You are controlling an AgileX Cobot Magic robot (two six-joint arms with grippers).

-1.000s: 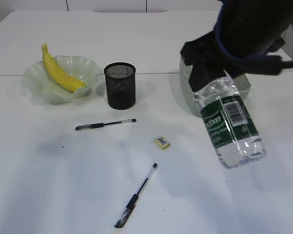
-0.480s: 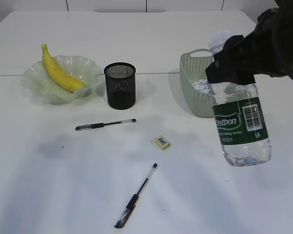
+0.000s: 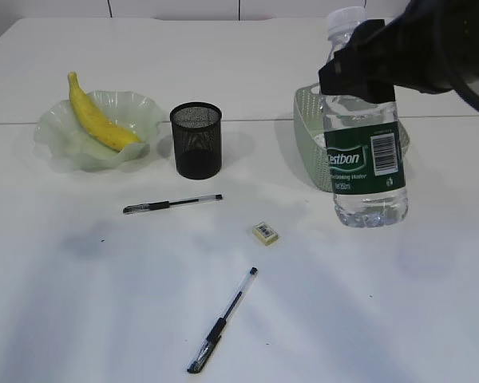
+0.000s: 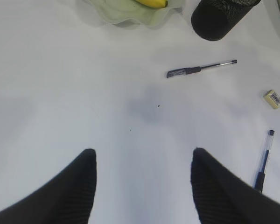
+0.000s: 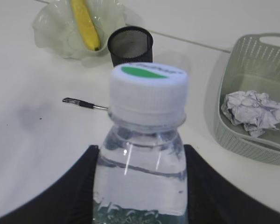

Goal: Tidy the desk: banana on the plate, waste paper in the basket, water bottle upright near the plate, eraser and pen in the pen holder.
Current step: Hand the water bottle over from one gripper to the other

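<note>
My right gripper [image 3: 359, 76] is shut on the clear water bottle [image 3: 365, 152] with a green label, holding it upright in the air at the right; its white cap [image 5: 148, 86] is in the middle of the right wrist view. The banana [image 3: 96, 116] lies on the pale green plate [image 3: 56, 132]. The black mesh pen holder [image 3: 196, 140] stands beside the plate. Two pens lie on the table, one [image 3: 172, 203] below the holder, one [image 3: 222, 319] near the front. The eraser [image 3: 265, 233] lies between them. Crumpled paper [image 5: 254, 112] sits in the green basket [image 5: 270, 149]. My left gripper [image 4: 142, 156] is open and empty above bare table.
The basket [image 3: 311, 152] stands right behind the held bottle. The white table has open room at the front left and front right. The left wrist view also shows the pen [image 4: 200, 69], the eraser [image 4: 273, 99] and the holder [image 4: 219, 16].
My right gripper has turned the bottle from tilted to upright and carried it up, in front of the basket. The other things have not moved.
</note>
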